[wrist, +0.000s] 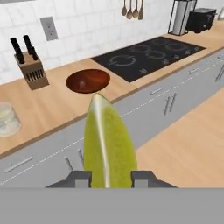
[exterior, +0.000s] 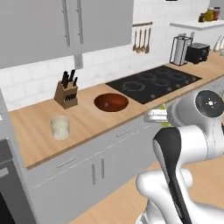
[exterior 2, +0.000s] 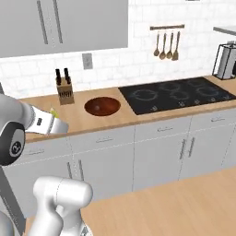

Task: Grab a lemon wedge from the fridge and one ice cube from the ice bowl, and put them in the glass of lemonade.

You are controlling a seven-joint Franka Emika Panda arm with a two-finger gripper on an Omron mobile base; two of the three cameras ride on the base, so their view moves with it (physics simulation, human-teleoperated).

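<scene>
At lower centre of the hand view, the gripper [wrist: 111,178] was clamped on the lemon wedge [wrist: 107,144], above the cabinet fronts. The glass of lemonade [exterior: 60,127] stood at left on the wooden counter [exterior: 87,120], holding pale liquid. The ice bowl [exterior: 111,102] sat nearby, its contents indiscernible.
</scene>
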